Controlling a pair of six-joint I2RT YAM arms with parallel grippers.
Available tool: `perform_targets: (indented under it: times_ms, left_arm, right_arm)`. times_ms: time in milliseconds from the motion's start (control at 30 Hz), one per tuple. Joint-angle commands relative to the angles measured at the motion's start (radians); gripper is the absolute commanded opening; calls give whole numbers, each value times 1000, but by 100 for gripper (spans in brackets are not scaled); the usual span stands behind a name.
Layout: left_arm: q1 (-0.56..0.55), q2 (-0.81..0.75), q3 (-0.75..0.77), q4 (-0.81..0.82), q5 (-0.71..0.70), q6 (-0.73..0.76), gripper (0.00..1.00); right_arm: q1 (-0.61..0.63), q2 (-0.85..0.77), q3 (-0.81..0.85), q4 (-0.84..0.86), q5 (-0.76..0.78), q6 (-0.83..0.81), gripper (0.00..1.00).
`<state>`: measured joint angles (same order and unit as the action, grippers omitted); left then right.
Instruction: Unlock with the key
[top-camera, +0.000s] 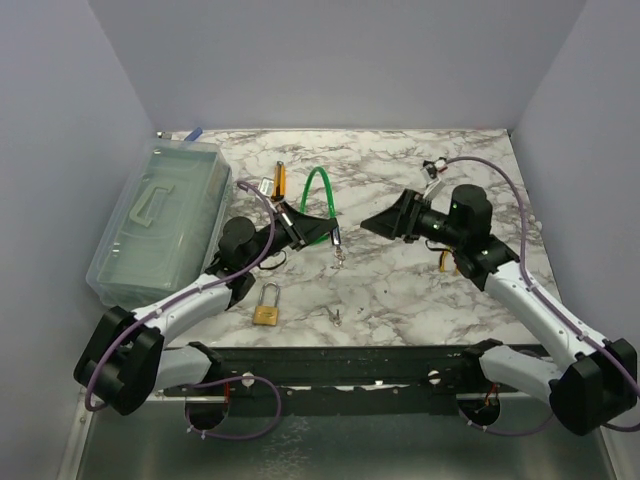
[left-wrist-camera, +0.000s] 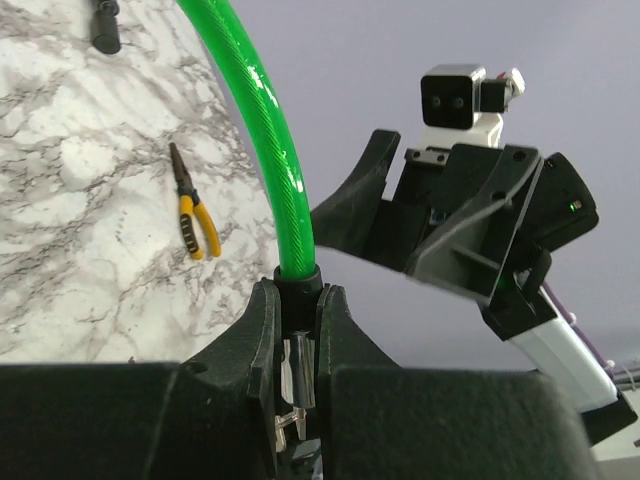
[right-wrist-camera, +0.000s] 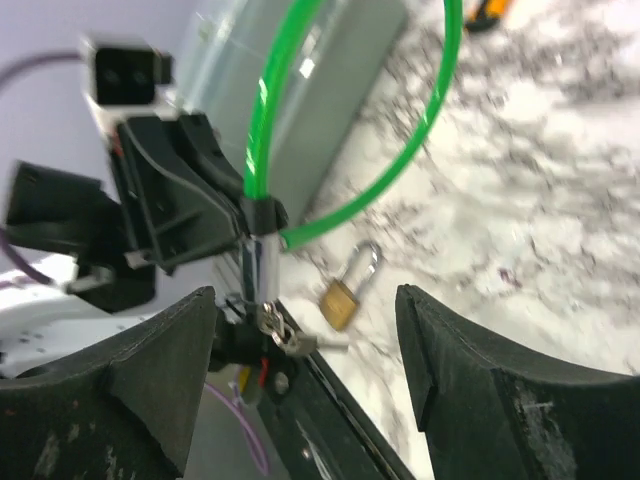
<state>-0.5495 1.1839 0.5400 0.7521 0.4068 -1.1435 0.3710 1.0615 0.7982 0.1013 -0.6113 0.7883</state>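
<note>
Where the green cable lock (top-camera: 318, 190) ends in its steel barrel (right-wrist-camera: 258, 265), the key (right-wrist-camera: 292, 342) dangles just below, long axis slanting; tip direction unclear. My left gripper (left-wrist-camera: 298, 300) is clamped on that barrel. My right gripper (right-wrist-camera: 305, 300) gapes wide, empty, facing the key, apart from it.

A clear plastic box (top-camera: 160, 215) and yellow-handled pliers (left-wrist-camera: 193, 215) lie on the marble table (top-camera: 400, 300).
</note>
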Motion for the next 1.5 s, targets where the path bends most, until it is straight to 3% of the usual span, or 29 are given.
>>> perform_targets:
  times_ms: [0, 200, 1267, 1467]
  left_arm:
    - [5, 47, 1, 27, -44, 6, 0]
    - [5, 109, 8, 27, -48, -2, 0]
    - [4, 265, 35, 29, -37, 1, 0]
    - [4, 279, 40, 29, -31, -1, 0]
  right_arm:
    - [97, 44, 34, -233, 151, -171, 78]
    - [185, 125, 56, -204, 191, -204, 76]
    - [280, 377, 138, -149, 254, -258, 51]
    - [281, 393, 137, -141, 259, -260, 37]
